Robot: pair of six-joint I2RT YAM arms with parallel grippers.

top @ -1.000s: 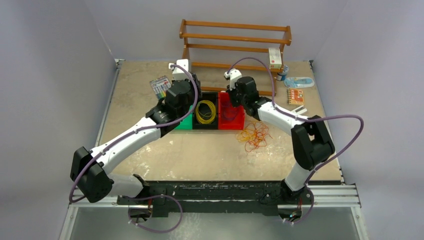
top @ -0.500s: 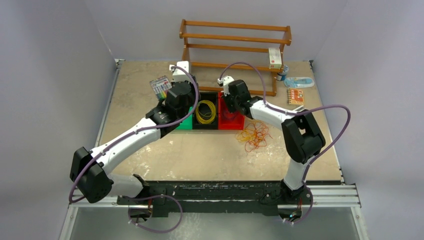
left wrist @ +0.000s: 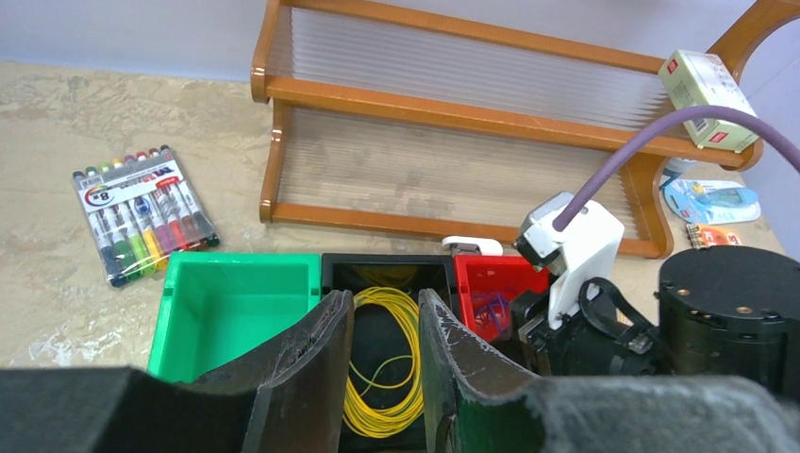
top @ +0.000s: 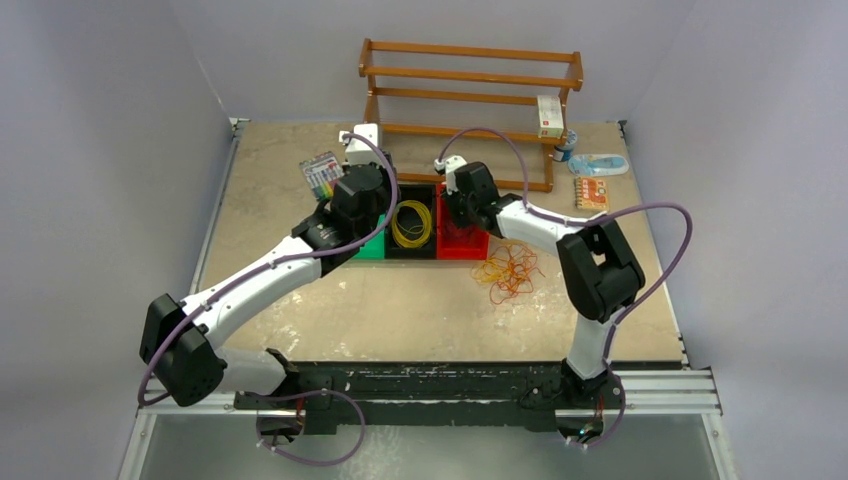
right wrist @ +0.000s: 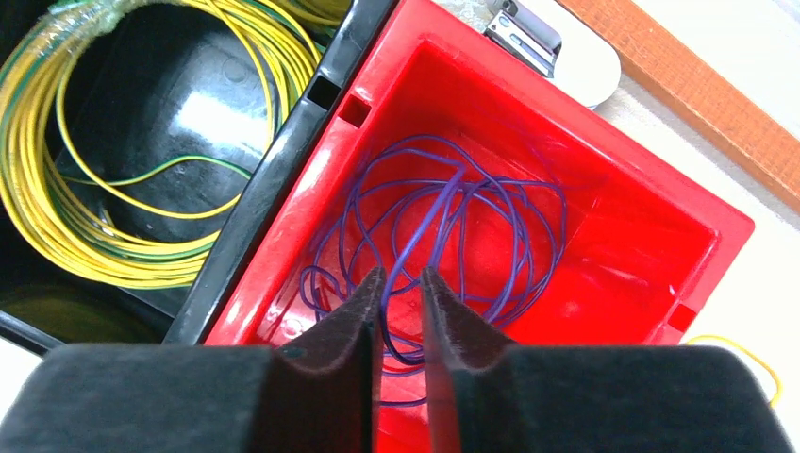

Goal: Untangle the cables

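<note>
—Purple cable lies coiled in the red bin; the right tool has just slackened over it, jaws a crack apart, one strand loose between.
—So purple is sorted. What's left?
—Orange tangle on the surface near that bin, which only the overhead view shows whole. Left tool hangs released, empty, above the yellow coil.

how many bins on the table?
3, in a row before the wooden rack: green bin on the left, black bin in the middle holding yellow cables, red bin on the right holding purple cables. None seems hidden.
</note>
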